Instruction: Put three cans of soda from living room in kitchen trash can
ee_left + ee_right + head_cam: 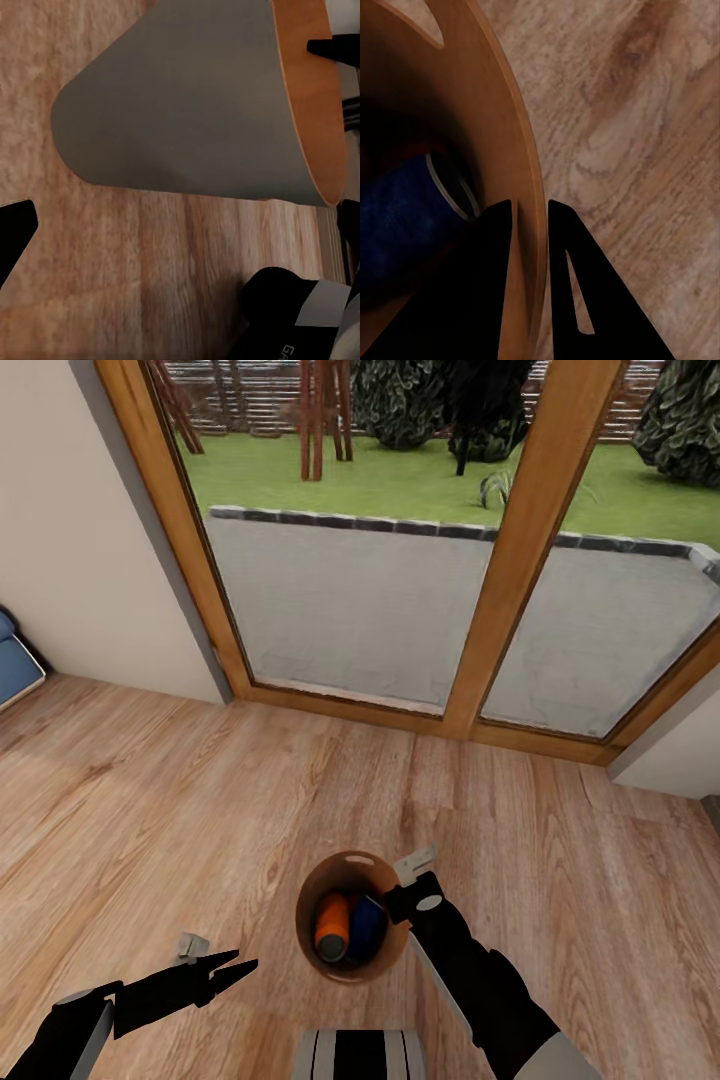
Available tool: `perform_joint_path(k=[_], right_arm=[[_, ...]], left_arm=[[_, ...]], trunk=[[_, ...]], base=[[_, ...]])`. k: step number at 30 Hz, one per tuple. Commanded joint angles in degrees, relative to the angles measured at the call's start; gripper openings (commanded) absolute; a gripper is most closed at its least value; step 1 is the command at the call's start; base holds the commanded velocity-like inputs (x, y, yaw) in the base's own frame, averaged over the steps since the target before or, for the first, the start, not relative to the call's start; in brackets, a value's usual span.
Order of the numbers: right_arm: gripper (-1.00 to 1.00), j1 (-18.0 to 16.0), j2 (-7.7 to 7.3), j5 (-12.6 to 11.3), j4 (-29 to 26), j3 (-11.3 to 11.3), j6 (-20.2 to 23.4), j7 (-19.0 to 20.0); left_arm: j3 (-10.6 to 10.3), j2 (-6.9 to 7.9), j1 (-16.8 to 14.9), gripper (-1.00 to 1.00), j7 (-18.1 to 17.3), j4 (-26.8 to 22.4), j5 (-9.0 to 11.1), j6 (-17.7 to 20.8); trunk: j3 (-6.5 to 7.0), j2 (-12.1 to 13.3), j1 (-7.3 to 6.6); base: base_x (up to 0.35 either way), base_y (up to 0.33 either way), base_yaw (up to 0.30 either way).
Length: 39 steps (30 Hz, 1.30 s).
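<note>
**Bin pinched by its rim, two cans aboard, glass doors ahead**

Your right claw (413, 888) pinches the wall of the trash can (318, 880) at the rim: the right wrist view shows one finger (484, 285) inside the bin and the other outside, the thin tan wall (521, 187) caught between them. That grip makes sense as a carrying hold, since the rim is an edge a narrow claw can straddle.

Inside the bin lie an orange-red soda can (332, 926) and a dark blue soda can (367, 928), side by side and touching, leaning against the inner wall. The blue can (405, 217) shows its pale rim close to the inner finger. You can see no third can in the bin, so the task looks part done.

Your left claw (232, 967) is spread and holds nothing, hovering just beside the bin over the wood plank floor (150, 780); the bin's grey outer wall shows in its wrist view, tilted, so the bin seems lifted off the floor.

The wood-framed glass doors (520, 540) stand ahead and a blue sofa edge (15, 660) at the left, so you are likely in the living room.
</note>
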Motion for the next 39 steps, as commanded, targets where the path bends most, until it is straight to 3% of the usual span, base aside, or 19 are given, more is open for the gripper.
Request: perform_joint_path(k=[1, 4, 16, 21, 39], right_arm=[[-1.00, 0.0, 0.01, -0.4, 0.0, 0.0, -0.1, 0.3], [-1.00, 0.0, 0.01, -0.4, 0.0, 0.0, -0.1, 0.3], [-1.00, 0.0, 0.01, -0.4, 0.0, 0.0, -0.1, 0.3], [-1.00, 0.0, 0.01, -0.4, 0.0, 0.0, -0.1, 0.3], [-1.00, 0.0, 0.01, -0.4, 0.0, 0.0, -0.1, 0.3]], left_arm=[[0.0, 0.00, 0.0, 1.00, 0.0, 0.0, 0.0, 0.0], [0.0, 0.00, 0.0, 1.00, 0.0, 0.0, 0.0, 0.0], [0.0, 0.00, 0.0, 1.00, 0.0, 0.0, 0.0, 0.0], [0.0, 0.00, 0.0, 1.00, 0.0, 0.0, 0.0, 0.0], [0.0, 0.00, 0.0, 1.00, 0.0, 0.0, 0.0, 0.0]], trunk=[[-0.22, 0.0, 0.02], [-0.88, -0.1, 0.10], [-0.88, -0.1, 0.10], [-1.99, -0.1, 0.23], [-1.99, -0.1, 0.23]], base=[[0.000, 0.000, 0.000], [0.000, 0.000, 0.000], [0.000, 0.000, 0.000], [0.000, 0.000, 0.000], [0.000, 0.000, 0.000]])
